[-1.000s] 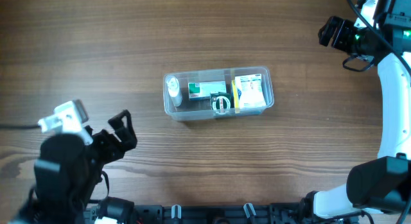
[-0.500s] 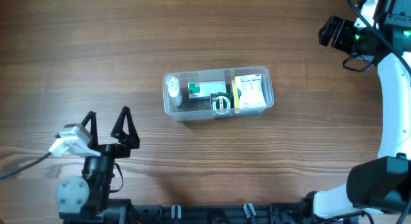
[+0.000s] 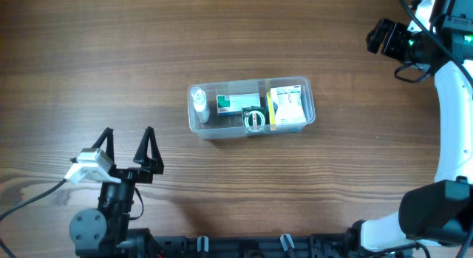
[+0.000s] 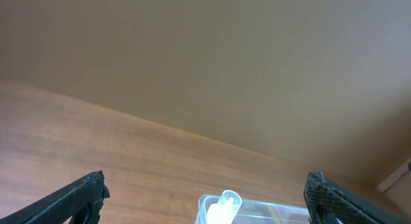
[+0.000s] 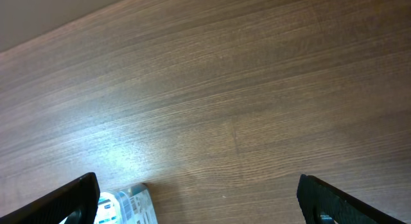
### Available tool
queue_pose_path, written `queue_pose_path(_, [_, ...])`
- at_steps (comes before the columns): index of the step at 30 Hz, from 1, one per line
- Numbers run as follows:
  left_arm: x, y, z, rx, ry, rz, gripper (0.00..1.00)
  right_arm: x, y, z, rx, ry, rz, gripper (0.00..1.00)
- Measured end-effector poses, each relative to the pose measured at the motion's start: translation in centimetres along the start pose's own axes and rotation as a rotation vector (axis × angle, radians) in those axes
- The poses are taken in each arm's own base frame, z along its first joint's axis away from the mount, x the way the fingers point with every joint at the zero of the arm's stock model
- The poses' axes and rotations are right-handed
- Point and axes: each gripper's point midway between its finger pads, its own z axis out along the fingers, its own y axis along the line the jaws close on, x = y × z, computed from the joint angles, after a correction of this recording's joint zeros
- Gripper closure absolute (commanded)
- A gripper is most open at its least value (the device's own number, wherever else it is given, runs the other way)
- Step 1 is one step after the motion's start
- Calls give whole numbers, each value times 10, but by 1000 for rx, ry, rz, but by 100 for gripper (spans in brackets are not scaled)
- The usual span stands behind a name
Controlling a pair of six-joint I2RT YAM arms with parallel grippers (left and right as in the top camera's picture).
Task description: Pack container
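Left gripper is seen low at the near left of the tabletop, jaws spread wide and empty, well apart from the container. That tub is set mid-tabletop, already loaded with a spray bottle and a green box. Right gripper, likewise parted and empty, is held far right. The tub could be shoved, or the bottle tipped, if an arm were swept across carelessly.

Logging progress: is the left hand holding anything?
No, the left hand stands open and empty, apart from the container.
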Motion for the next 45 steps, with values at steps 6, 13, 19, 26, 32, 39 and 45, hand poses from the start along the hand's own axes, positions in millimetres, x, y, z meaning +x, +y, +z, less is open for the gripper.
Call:
queue_pose_path(6, [-10,-7,-1,45,-78,79,0,0,0,0,0,0,0,0])
queue_pose_path(13, [3,-9,7,117,-139,122,0,0,0,0,0,0,0,0])
queue_pose_path(19, [24,-5,12,132,-107,121,0,0,0,0,0,0,0,0])
queue_pose_path(26, [63,8,17,112,3,108,0,0,0,0,0,0,0,0])
queue_pose_path(32, [98,23,16,57,142,83,0,0,0,0,0,0,0,0])
queue_pose_path(39, [98,25,16,50,140,83,0,0,0,0,0,0,0,0])
queue_pose_path(45, [98,25,17,50,139,83,0,0,0,0,0,0,0,0])
